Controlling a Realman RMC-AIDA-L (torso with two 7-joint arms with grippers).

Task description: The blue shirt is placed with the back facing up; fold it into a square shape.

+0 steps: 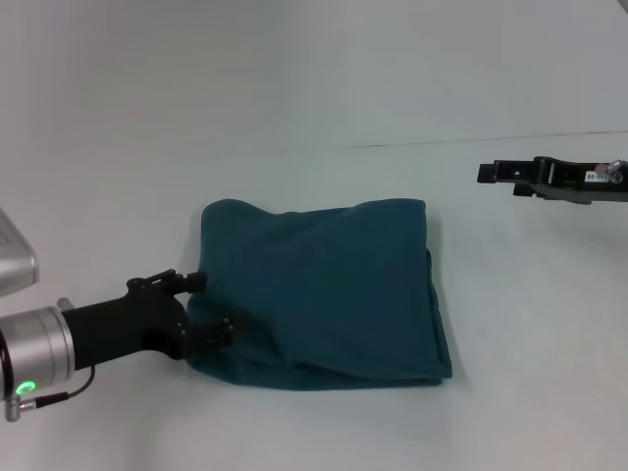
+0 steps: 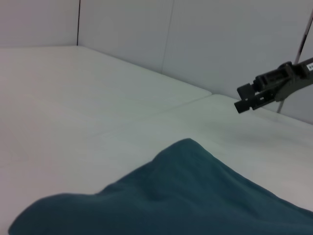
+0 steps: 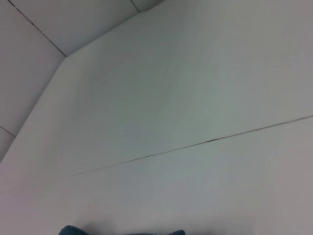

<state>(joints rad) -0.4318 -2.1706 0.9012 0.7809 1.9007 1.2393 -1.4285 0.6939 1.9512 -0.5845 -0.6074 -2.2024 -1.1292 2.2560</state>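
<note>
Nearest the head camera, the left claw (image 1: 211, 309) hovers over the white bench (image 1: 324, 78), its black fingers spread on either side of the left edge of the blue shirt (image 1: 324, 294); the cloth appears to lie between them, but whether they pinch it or merely bracket it I cannot tell. Beyond it the shirt lies in the middle of the bench as a compact, nearly square bundle, plain side up, a thicker layered edge showing along its near and right sides. No sleeves, collar or lettering can be seen, so they are judged to be tucked within the folds.

From the left claw the shirt stretches away to the right, and this arm is by far the nearer to it. Any last tidying would fall to it. Farther off, the right claw (image 1: 510, 177) hangs above the bench, well apart from the shirt's far right corner, its fingers parted and empty.
</note>
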